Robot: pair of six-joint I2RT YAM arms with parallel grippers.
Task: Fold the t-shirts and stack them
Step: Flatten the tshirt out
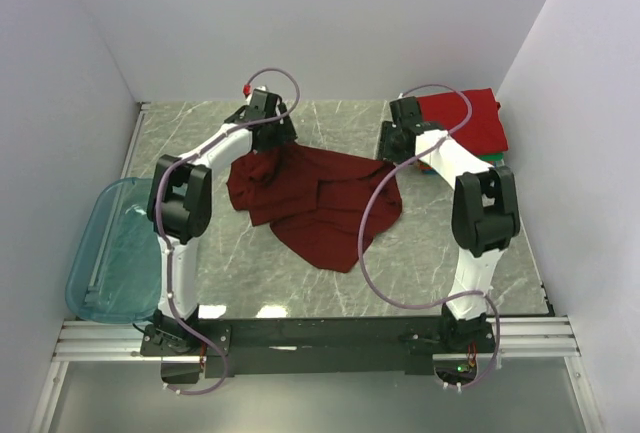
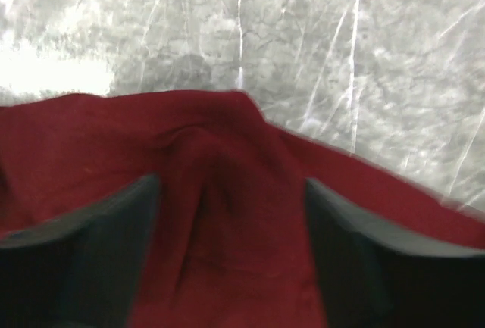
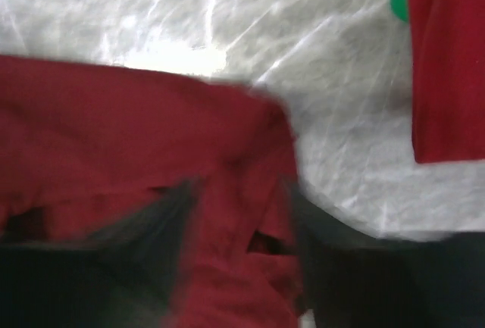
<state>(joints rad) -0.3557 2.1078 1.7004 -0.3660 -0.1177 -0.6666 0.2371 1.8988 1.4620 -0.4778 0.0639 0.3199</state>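
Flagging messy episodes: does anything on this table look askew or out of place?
The maroon t-shirt lies bunched and lopsided in the middle of the table, folds overlapping unevenly, not a flat rectangle like the red-topped stack at far right. The teal bin appears to overhang the table's left edge.

At ctr of table (image 1: 450, 253), btw the two arms, lies the unfolded t-shirt (image 1: 320, 198); L gripper (image 2: 231, 184) is over its far-L corner, R gripper (image 3: 242, 188) over its far-R edge, both open above the cloth. The stack of folded t-shirts (image 1: 470, 118) lies in the far-R corner, behind & R of the R gripper, apart from the unfolded one; the bin (image 1: 105, 243) sits near-L, L of the L arm, straddling the table's L edge.
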